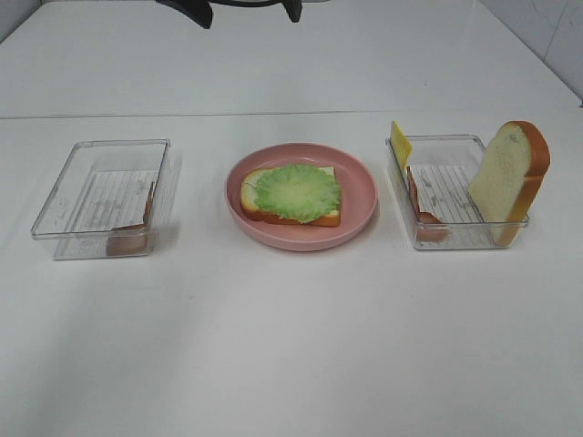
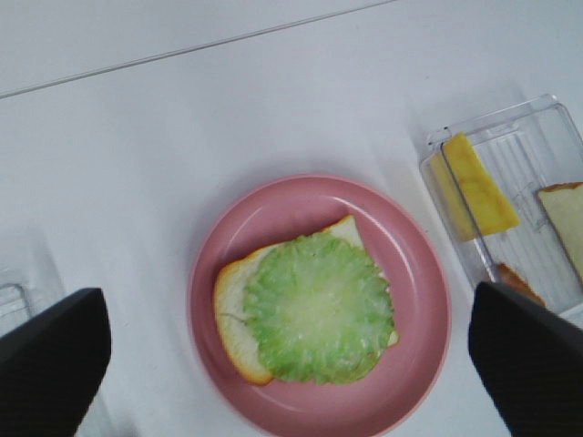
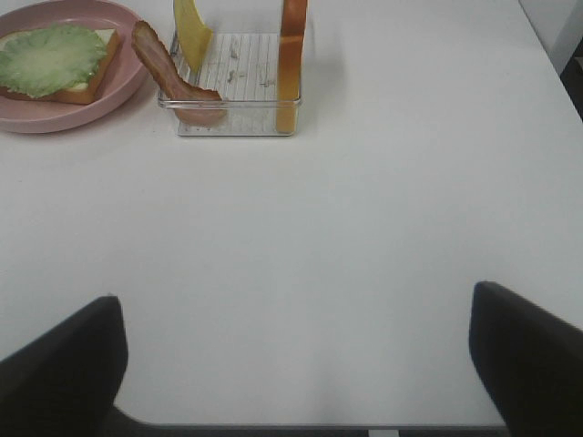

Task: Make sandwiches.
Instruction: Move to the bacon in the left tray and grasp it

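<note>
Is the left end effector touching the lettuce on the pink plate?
Apart. The left wrist view shows the left end effector open, its fingers well clear either side of the lettuce.

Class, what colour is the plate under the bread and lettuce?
The plate is pink, clearest in the left wrist view.

You have one white, brown-crusted bread slice (image 1: pixel 249 193) lying flat on the pink plate (image 1: pixel 361 175) in the middle, with the green lettuce leaf (image 1: pixel 297 192) spread over it. In the right tray (image 1: pixel 455 242), the second bread slice (image 1: pixel 506 177) stands on edge at the right end. The yellow cheese slice (image 1: pixel 400 141) leans in the far-left corner, and a reddish-brown bacon strip (image 1: pixel 422 217) leans along the left wall. A second bacon strip (image 1: pixel 127 239) sits in the left tray (image 1: pixel 55 215), near-right corner.
</note>
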Tool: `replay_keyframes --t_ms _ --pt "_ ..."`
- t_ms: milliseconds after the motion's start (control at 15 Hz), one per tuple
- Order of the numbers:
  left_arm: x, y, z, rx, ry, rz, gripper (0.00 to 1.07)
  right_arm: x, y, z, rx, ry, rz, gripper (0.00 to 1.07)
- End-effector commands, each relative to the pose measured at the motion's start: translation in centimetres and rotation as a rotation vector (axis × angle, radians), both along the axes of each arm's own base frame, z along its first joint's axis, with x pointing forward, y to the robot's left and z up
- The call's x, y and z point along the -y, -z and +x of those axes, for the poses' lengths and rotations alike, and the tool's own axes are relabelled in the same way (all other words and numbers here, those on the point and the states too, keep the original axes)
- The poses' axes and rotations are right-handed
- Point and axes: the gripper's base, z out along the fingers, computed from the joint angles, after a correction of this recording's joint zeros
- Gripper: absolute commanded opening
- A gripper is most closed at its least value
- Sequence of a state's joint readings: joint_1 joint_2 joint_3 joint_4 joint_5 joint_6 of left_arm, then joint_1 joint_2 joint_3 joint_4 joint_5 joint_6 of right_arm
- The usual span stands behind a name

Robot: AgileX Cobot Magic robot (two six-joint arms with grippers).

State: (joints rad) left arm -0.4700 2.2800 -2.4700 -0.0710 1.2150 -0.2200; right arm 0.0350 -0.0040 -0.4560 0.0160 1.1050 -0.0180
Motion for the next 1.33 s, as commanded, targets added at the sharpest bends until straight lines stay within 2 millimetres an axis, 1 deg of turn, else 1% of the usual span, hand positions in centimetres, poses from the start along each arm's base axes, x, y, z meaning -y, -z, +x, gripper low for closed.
replay_keyframes --t_ms 67,267,333,400,533,600,733,800,867,933,1000,1200,1333 --pt "-1.9 -1.4 -3.1 -0.096 0.008 0.101 1.02 0.0 0.1 -0.3 0.029 0.004 -0.006 0.99" --pt "-3.3 -1.9 -5.1 -0.122 -0.003 0.16 1.02 0.0 0.1 -0.3 0.029 0.004 -0.006 0.99" --pt "-3.6 -1.8 -5.5 -0.13 -0.005 0.173 1.02 0.0 0.1 -0.3 0.029 0.004 -0.006 0.99" --pt "-4.2 -1.3 -6.3 -0.154 -0.01 0.21 1.02 0.0 0.1 -0.3 0.029 0.004 -0.006 0.99" --pt "-4.7 -0.8 -6.8 -0.175 -0.017 0.236 1.02 0.0 0.1 -0.3 0.029 0.004 -0.006 0.99" --pt "-5.0 -0.1 -7.2 -0.199 -0.018 0.266 1.02 0.0 0.1 -0.3 0.029 0.004 -0.006 0.99" --pt "-6.0 0.6 -7.1 -0.231 -0.041 0.266 1.02 0.0 0.1 -0.3 0.029 0.004 -0.006 0.99" --pt "-6.9 1.0 -7.0 -0.258 -0.065 0.26 1.02 0.0 0.1 -0.3 0.029 0.004 -0.006 0.99" --pt "-8.3 2.1 -6.8 -0.31 -0.101 0.247 1.02 0.0 0.1 -0.3 0.029 0.004 -0.006 0.99" --pt "-8.6 2.4 -6.7 -0.325 -0.109 0.241 1.02 0.0 0.1 -0.3 0.029 0.004 -0.006 0.99" --pt "-9.3 3.0 -6.7 -0.356 -0.125 0.23 1.02 0.0 0.1 -0.3 0.029 0.004 -0.006 0.99" --pt "-10.2 4.5 -6.5 -0.388 -0.135 0.255 1.02 0.0 0.1 -0.3 0.029 0.004 -0.006 0.99" --pt "-10.1 5.0 -6.3 -0.397 -0.134 0.248 1.02 0.0 0.1 -0.3 0.029 0.004 -0.006 0.99"
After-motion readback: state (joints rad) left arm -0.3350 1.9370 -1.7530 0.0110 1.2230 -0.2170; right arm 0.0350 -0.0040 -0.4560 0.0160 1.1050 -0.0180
